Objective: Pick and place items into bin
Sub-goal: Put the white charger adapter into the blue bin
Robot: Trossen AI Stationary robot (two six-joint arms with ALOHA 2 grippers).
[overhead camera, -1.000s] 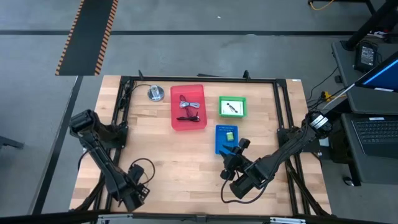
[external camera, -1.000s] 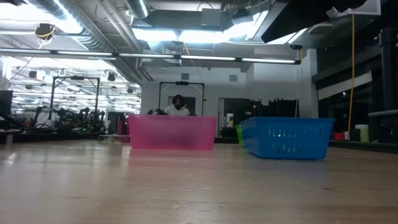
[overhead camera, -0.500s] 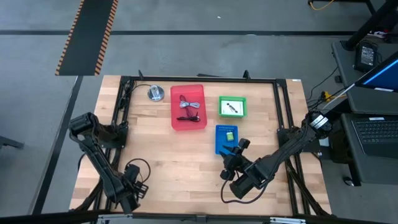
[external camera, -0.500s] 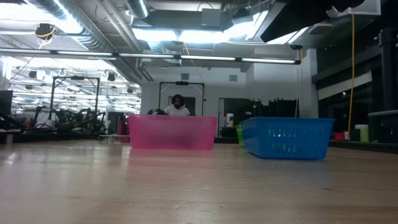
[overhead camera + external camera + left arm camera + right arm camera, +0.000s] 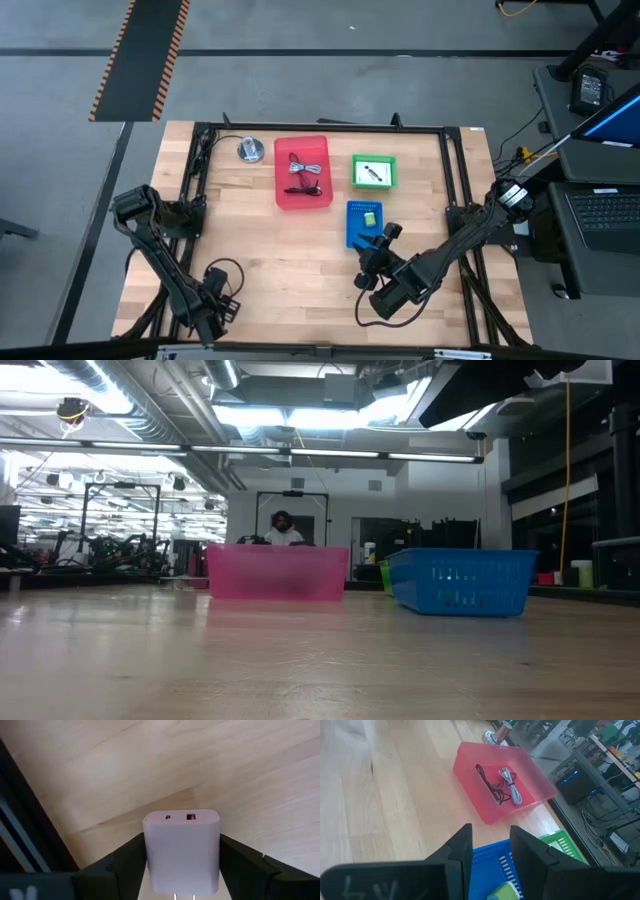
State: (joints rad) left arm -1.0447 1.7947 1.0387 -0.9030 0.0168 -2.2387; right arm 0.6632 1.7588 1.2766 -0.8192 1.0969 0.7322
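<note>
Left gripper (image 5: 182,870): closing on a white USB wall charger (image 5: 182,851); you can see the block sitting between both dark fingers, ports facing away, prongs pointing back toward the wrist.
Left arm position: low at the near-left corner of the wooden table (image 5: 260,240), well apart from every bin.
Right gripper (image 5: 487,857): fingers parted with nothing between them, parked just short of the blue bin (image 5: 364,222).
Ahead of the right claw: blue bin right under the fingertips, green bin (image 5: 374,172) beyond and to one side, pink bin (image 5: 302,172) farther out with a dark red cord (image 5: 490,784) and a grey cable (image 5: 511,785) lying in it.
Step in hand, as I judge it: grasping the charger to put in a bin.
How to do it well: lift before you travel so the prongs clear the bin wall, keep your squeeze steady because the smooth casing may slip, centre over the bin, then let go low.
Silver disc (image 5: 250,150): leave it alone.
</note>
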